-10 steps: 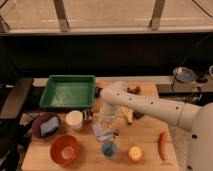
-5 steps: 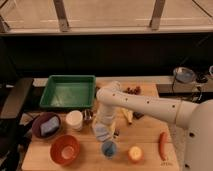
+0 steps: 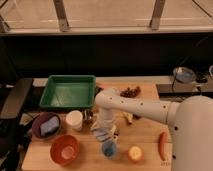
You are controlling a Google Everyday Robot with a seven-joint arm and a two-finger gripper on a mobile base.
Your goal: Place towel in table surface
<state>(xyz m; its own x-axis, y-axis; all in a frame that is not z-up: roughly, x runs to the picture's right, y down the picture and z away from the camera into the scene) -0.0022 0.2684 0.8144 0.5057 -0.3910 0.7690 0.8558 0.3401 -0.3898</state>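
Note:
The towel [image 3: 102,134], a small pale grey-blue cloth, lies crumpled on the table surface [image 3: 145,132] just behind the blue cup [image 3: 109,148]. My gripper [image 3: 103,124] hangs at the end of the white arm that reaches in from the right. It points down directly over the towel's far edge, with its fingers open. Whether the fingertips still touch the cloth is hidden by the wrist.
A green tray [image 3: 68,91] stands at the back left. A white cup [image 3: 74,120], a purple bowl with a blue pad [image 3: 46,125] and an orange bowl [image 3: 65,149] sit left of the gripper. A yellow fruit [image 3: 134,153], a red item [image 3: 161,144] and dark grapes [image 3: 131,91] lie right.
The arm's wrist has shifted slightly to the left above the towel. The towel stays on the tabletop in the same spot.

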